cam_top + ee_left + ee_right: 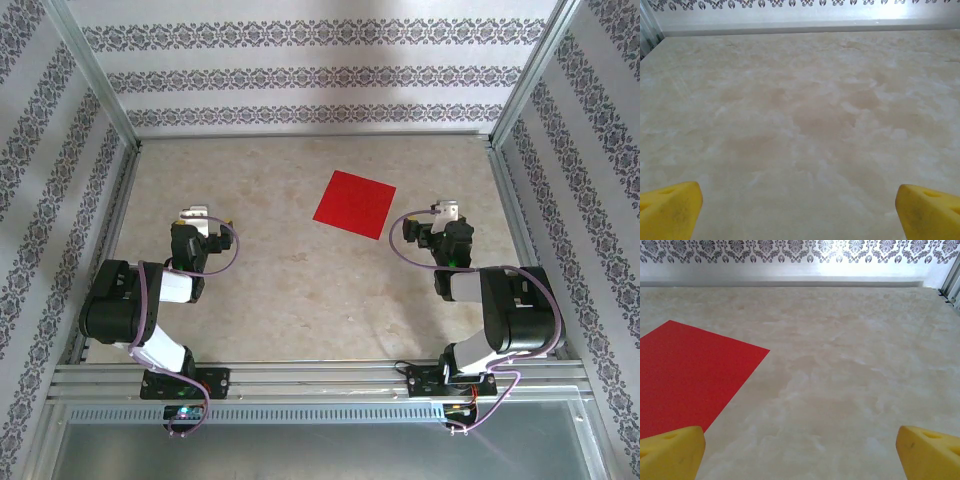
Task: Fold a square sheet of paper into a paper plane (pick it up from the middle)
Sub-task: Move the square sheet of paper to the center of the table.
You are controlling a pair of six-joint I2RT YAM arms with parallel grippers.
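Observation:
A flat, unfolded square sheet of paper (355, 204), bright red, lies on the marbled table a little right of centre. In the right wrist view the sheet of paper (687, 377) fills the left side, ahead and left of my fingers. My right gripper (447, 211) is just right of the sheet, apart from it, and stands open (800, 450) with nothing between its yellow fingertips (672, 450). My left gripper (194, 214) hangs well to the left of the sheet, also open (800, 210) over bare table. No paper plane is formed.
The table (300, 290) is walled by patterned panels on three sides, with metal posts (95, 75) at the back corners. Aluminium rails (320, 380) run along the near edge where both arm bases are bolted.

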